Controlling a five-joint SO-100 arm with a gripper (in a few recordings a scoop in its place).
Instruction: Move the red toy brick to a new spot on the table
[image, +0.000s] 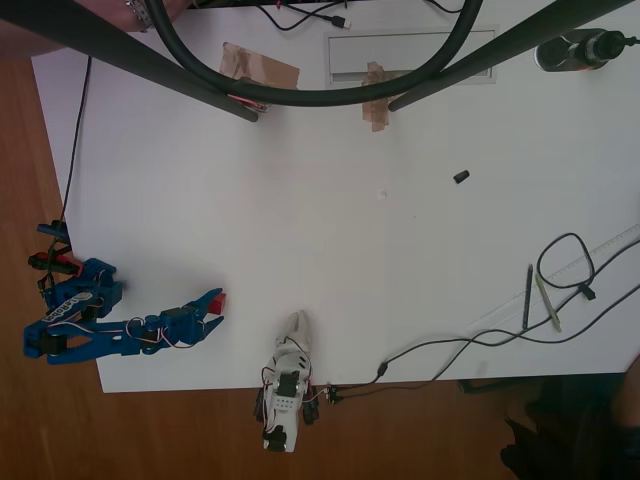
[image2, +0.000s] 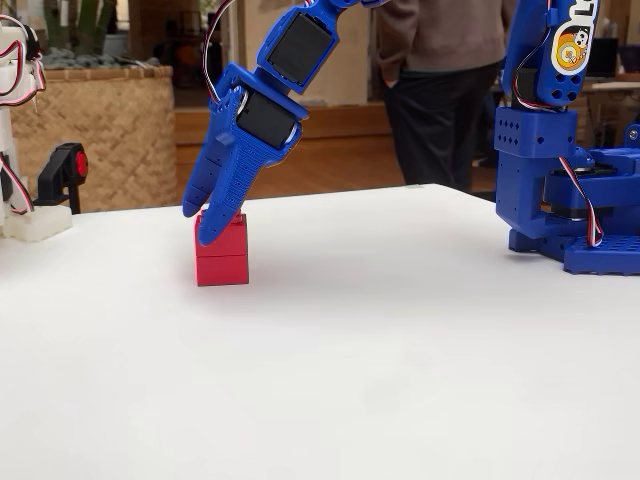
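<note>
1. Surface: we see a white table (image: 330, 230) whose long edges run left to right in the overhead view, set on a brown wooden floor (image: 30, 200).
2. Brick: the red brick (image2: 222, 257) stands upright on the table in the fixed view; in the overhead view it sits near the lower left corner of the tabletop (image: 219, 300).
3. Gripper: the blue gripper (image2: 205, 222) slopes down from the upper right, and its tips meet the top of the brick. We see the two fingers (image2: 228, 195) standing apart, with a clear gap. We cannot tell whether they clamp the brick or merely rest against it.
4. Arm base: the blue base (image2: 570, 180) stands on the table at the right of the fixed view, well apart from the brick.
5. Table clutter: two patches of brown tape (image: 262, 68) lie near the top edge in the overhead view, a small black piece (image: 461, 177) lies right of centre, and black cables (image: 560, 290) loop at the right beside two pens (image: 535, 297).
6. Room: behind the table in the fixed view we see a wicker basket (image2: 95, 130) at the left and a person (image2: 440, 80) in dark trousers standing at the back.
</note>
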